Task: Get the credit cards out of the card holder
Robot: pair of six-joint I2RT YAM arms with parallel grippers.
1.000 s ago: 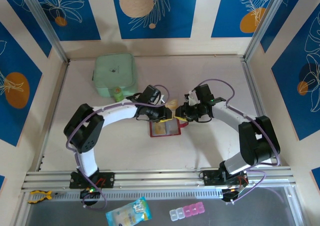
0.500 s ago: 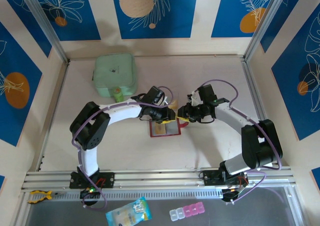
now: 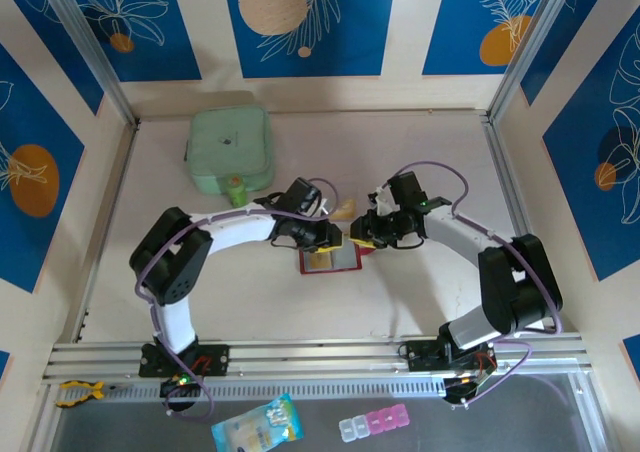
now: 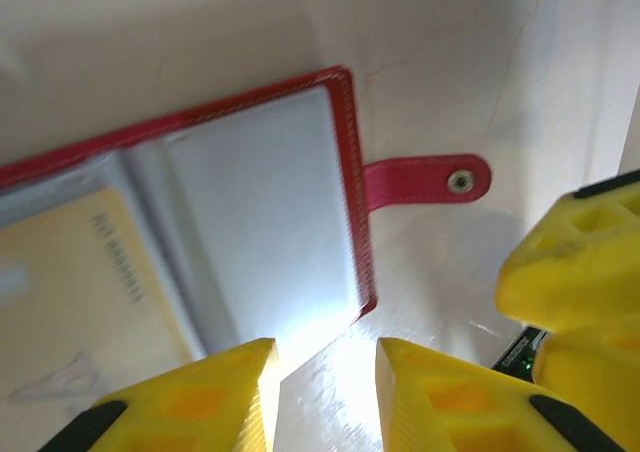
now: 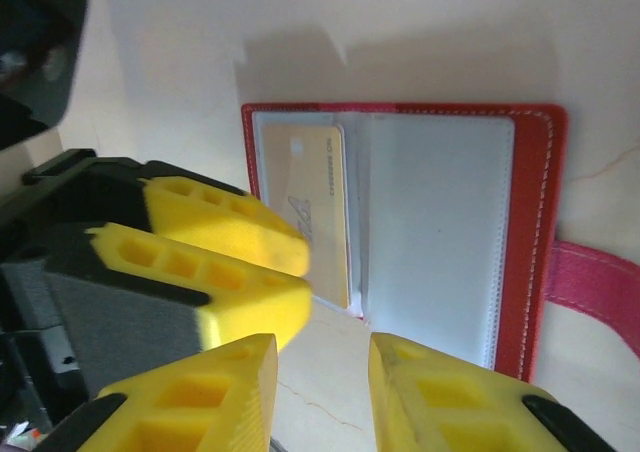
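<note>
Card holder (image 3: pixel 330 260) open, mid-frame; tan card (image 3: pixel 343 209) out above it; gold card (image 5: pixel 305 212) left in sleeve. Left gripper (image 4: pixel 322 372), right gripper (image 5: pixel 322 372) part-open, empty.

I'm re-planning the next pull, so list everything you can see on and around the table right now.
wallet: one, dark red, lying open mid-table, snap tab out to one side
sleeved card: one, gold, in a clear sleeve of the wallet
loose card: one, tan, on the table just beyond the wallet
pouch: one, mint green, far left of the table
packet: one, pale blue, on the grey strip in front of the arm bases
pill box: one, pink and clear, same strip
small tool: one, yellow, near-left rail; kind unclear
table: one, pale beige
left gripper: yellow jaws apart, empty, at the wallet's edge
right gripper: yellow jaws apart, empty, over the wallet
</note>
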